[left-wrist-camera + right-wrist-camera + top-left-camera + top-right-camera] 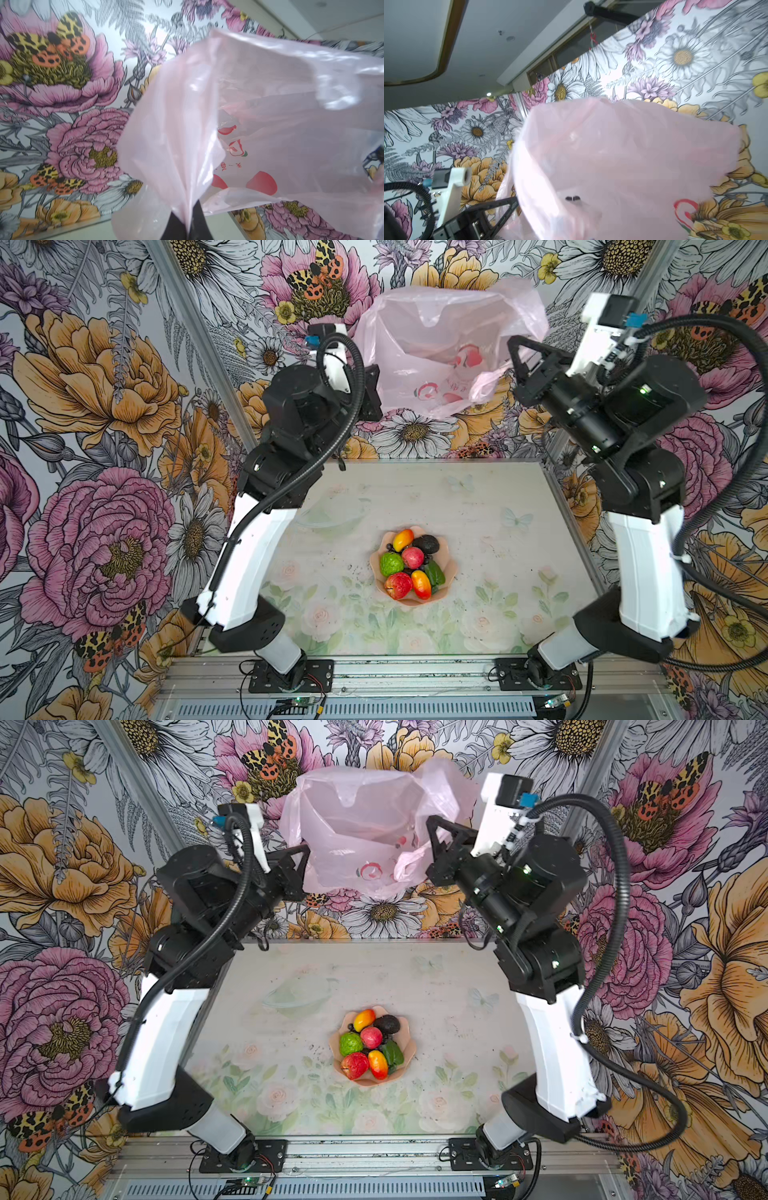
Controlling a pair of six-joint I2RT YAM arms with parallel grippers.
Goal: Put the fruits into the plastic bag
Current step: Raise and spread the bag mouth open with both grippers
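In both top views the plastic bag (pixel 440 344) (pixel 365 828) hangs well beyond the bowl (pixel 452 568) (pixel 411 1048) and higher than it, stretched between the 2 grippers. Its long axis runs from gripper to gripper, and its open mouth faces the camera. The film is thin, crinkly and translucent pale pink, with flat red prints.

The left gripper (pixel 371 383) (pixel 306 852) is largely hidden behind its own arm in a top view. The right gripper (pixel 514 346) (pixel 432 823) is closed on the bag's rim, with a loose handle drooping beside it. 7 glossy fruits (pixel 412 558) (pixel 371 1038) fill the faceted peach bowl, the grapes mostly buried.

In the left wrist view, the left gripper (pixel 188 226) has its black fingers (pixel 176 227) pressed together on a gathered pleat of the bag (pixel 270 124). The finger bases are cut off by the frame edge.

In the right wrist view, the bag (pixel 623 166) veils the right gripper. Only 2 small dark marks show through the film, so the grip cannot be read there.
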